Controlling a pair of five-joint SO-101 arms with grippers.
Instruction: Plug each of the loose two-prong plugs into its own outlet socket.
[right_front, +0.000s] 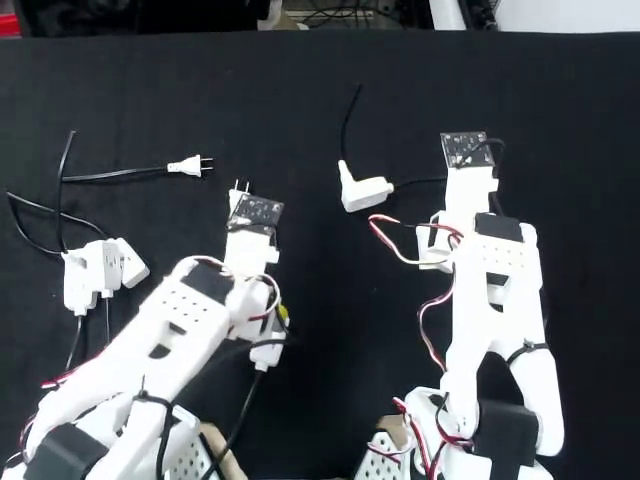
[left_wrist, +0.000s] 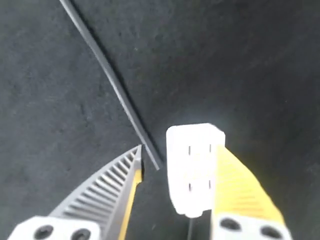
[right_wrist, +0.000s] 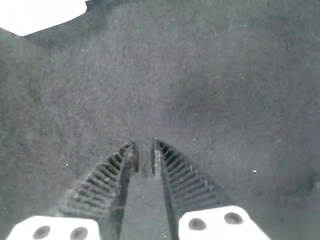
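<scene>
Black surface (right_front: 300, 90). Left hand (left_wrist: 179, 150), jaws apart, has a white outlet socket resting against its yellow finger (left_wrist: 240, 185). Right hand (right_wrist: 144, 155) is almost closed and empty. A plug (right_front: 190, 166) lies loose, apart from the outlet sockets (right_front: 95, 270).

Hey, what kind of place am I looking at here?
Probably a robotics lab or hobby workbench: two white robot arms with exposed wiring stand on a black-covered table, with a loose plug and a white outlet socket laid out.

Matt black cloth table cover (right_front: 300, 90), smooth white plastic plug (left_wrist: 192, 170), ribbed grey plastic right hand (right_wrist: 143, 151).
</scene>
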